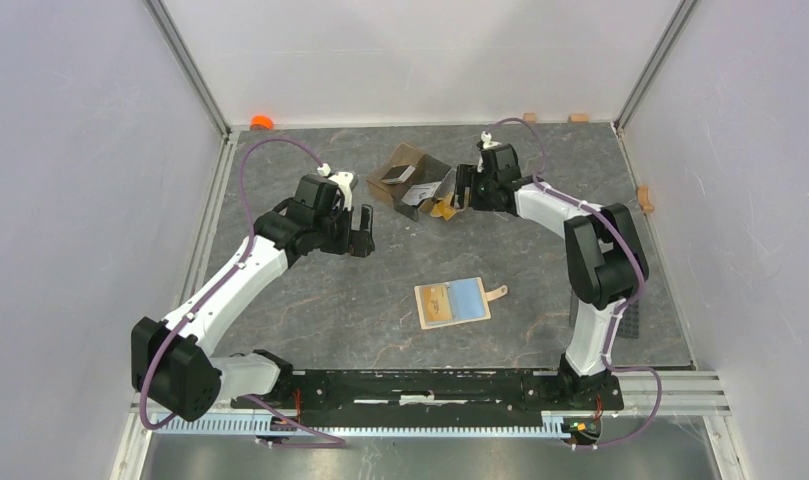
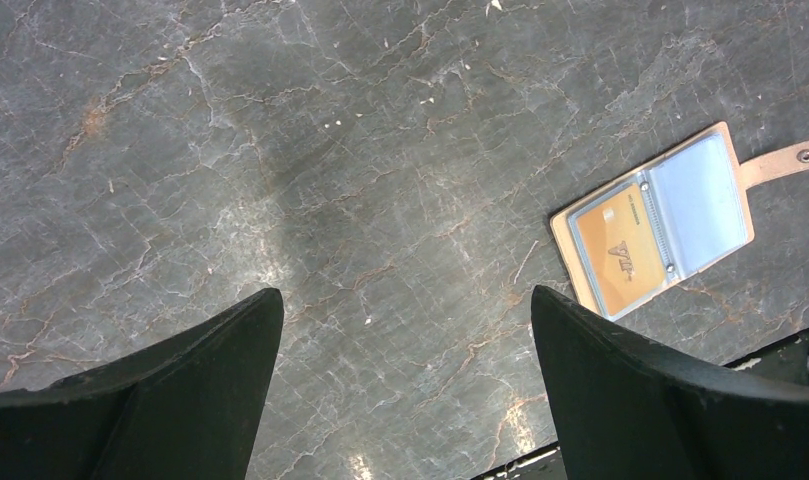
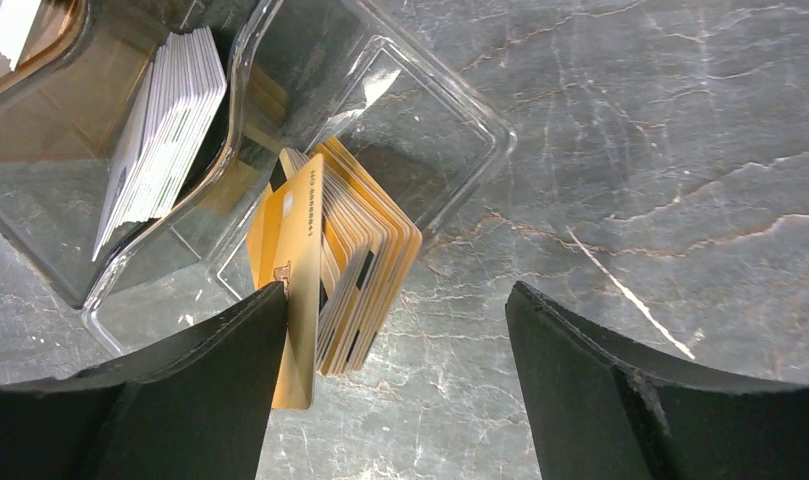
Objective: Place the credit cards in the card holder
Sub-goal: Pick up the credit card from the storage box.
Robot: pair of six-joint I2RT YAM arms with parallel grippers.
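Observation:
The tan card holder (image 1: 452, 302) lies open on the table's middle, an orange-gold card in its left pocket; it also shows in the left wrist view (image 2: 655, 225). A stack of orange-gold credit cards (image 3: 355, 255) stands on edge, spilling out of the tipped clear divided box (image 3: 400, 100). White-edged cards (image 3: 165, 135) fill another compartment. My right gripper (image 3: 395, 320) is open at the box's mouth (image 1: 442, 208); its left finger (image 3: 210, 390) touches the outermost gold card (image 3: 298, 300). My left gripper (image 2: 405, 310) is open and empty, hovering above bare table left of the box (image 1: 360, 238).
An orange object (image 1: 262, 122) sits at the back left corner. Small wooden blocks (image 1: 579, 118) lie along the back and right edges. A dark flat object (image 1: 628, 322) lies near the right arm's base.

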